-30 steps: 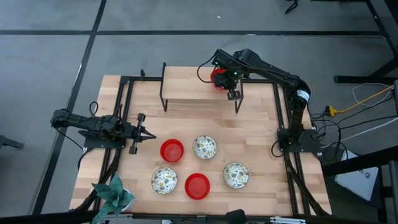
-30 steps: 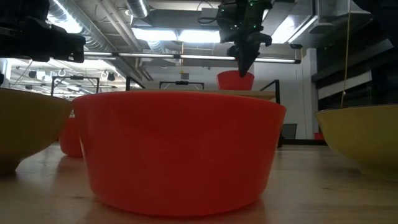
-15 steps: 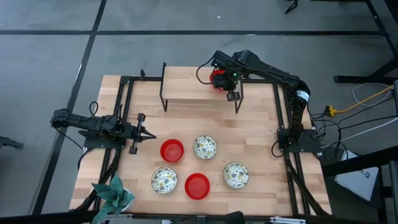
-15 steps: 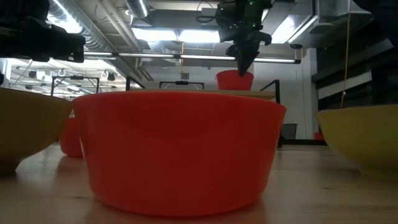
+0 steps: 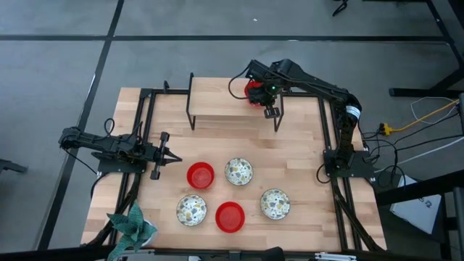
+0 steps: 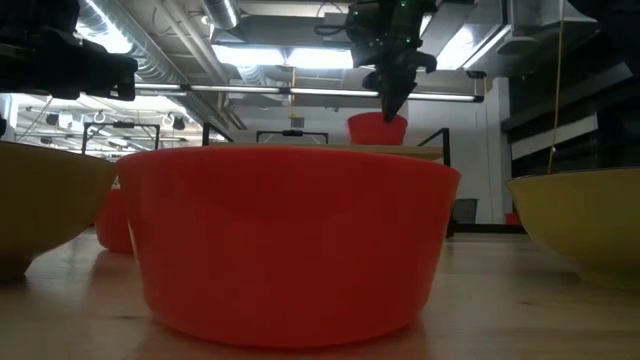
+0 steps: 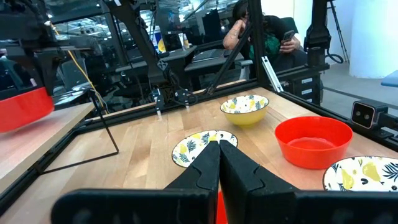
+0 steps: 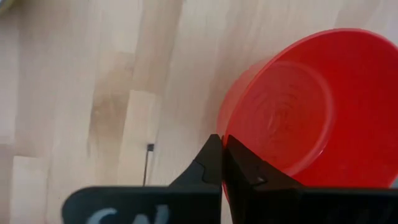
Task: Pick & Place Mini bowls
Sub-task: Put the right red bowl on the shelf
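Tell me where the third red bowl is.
In the high view the red bowl sits on the raised shelf at the table's far edge, right end, under the right gripper.

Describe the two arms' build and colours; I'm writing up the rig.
Both are dark, slender jointed arms. The right arm carries a white label band and black cable loops. Each gripper, left and right, has two black tapered fingers; white lettering marks the right one's crossbar.
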Motion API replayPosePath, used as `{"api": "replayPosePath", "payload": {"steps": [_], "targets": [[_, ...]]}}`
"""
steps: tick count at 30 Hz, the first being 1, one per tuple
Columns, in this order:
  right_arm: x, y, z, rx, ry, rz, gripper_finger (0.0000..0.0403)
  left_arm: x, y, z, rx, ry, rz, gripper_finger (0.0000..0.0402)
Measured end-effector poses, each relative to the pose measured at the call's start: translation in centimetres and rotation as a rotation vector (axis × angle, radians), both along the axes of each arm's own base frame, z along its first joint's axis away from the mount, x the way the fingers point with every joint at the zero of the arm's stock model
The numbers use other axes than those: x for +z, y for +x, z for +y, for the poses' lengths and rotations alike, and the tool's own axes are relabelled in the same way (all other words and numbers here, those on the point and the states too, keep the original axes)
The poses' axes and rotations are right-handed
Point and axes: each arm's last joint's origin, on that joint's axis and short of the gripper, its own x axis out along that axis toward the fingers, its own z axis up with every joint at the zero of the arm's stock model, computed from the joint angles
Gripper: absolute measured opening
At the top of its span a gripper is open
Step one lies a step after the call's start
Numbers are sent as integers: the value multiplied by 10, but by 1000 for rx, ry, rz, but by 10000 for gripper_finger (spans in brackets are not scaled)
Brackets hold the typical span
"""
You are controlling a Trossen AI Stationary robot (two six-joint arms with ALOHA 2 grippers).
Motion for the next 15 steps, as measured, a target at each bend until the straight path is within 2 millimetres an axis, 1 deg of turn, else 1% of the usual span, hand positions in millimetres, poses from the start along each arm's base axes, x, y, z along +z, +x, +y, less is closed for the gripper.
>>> {"api": "replayPosePath", "payload": {"steps": [4, 15], "targets": [[1, 3, 2, 5, -34, -5, 2, 0, 0, 0, 0, 0, 0, 4], [1, 5, 3, 12, -33, -20, 2, 0, 0, 0, 0, 0, 0, 4]]}}
